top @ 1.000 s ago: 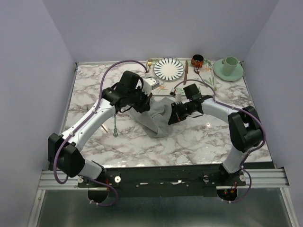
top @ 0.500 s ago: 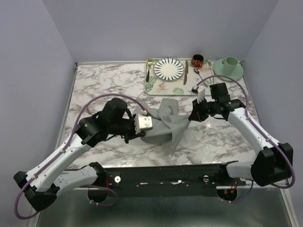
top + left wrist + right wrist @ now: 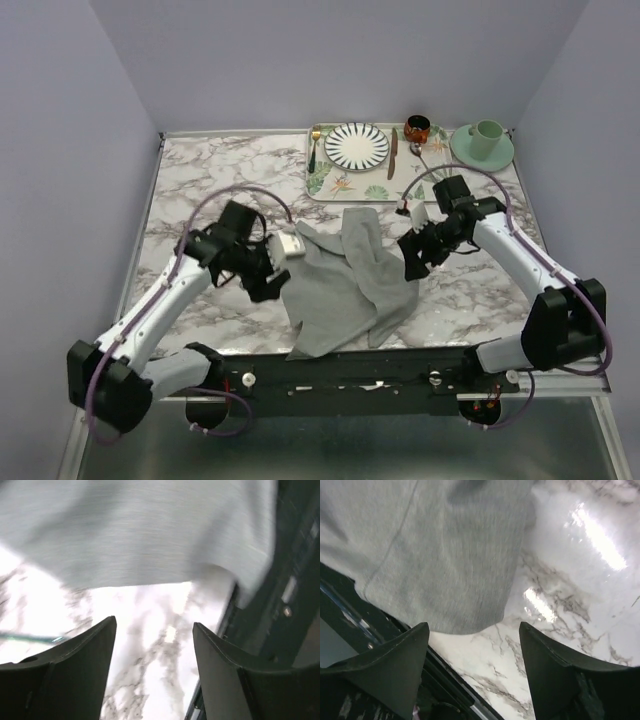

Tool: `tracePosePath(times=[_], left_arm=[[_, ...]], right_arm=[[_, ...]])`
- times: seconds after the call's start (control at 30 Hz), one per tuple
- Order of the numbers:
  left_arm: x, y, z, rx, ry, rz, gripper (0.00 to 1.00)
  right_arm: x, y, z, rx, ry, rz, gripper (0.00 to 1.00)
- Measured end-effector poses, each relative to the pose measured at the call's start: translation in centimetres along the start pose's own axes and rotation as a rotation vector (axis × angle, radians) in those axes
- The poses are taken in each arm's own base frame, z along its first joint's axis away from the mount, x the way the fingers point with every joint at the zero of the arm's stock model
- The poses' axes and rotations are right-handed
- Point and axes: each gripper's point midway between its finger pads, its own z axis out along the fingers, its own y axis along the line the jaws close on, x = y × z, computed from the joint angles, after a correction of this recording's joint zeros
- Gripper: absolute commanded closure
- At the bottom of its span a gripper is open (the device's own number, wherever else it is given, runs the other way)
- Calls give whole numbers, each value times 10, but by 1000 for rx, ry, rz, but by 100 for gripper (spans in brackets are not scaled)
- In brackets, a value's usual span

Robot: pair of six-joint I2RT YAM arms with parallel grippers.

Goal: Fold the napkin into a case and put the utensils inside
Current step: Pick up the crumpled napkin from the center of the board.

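Left gripper [image 3: 272,268] and right gripper [image 3: 413,256] are gaping wide, empty; the napkin [image 3: 345,290] is lying rumpled between them, probably needing flattening first.

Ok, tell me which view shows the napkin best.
Top external: the whole napkin shows there, spread out and rumpled, its full outline in sight. The left wrist view gives only a blurred stretch of it; the right wrist view gives one end, sharper but partial.
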Motion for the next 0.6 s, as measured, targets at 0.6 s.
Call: tracePosePath(times=[0.6], left_arm=[[-23, 215, 9, -206, -242, -715, 25]], right_arm=[[-234, -49, 76, 90, -264, 169, 32]])
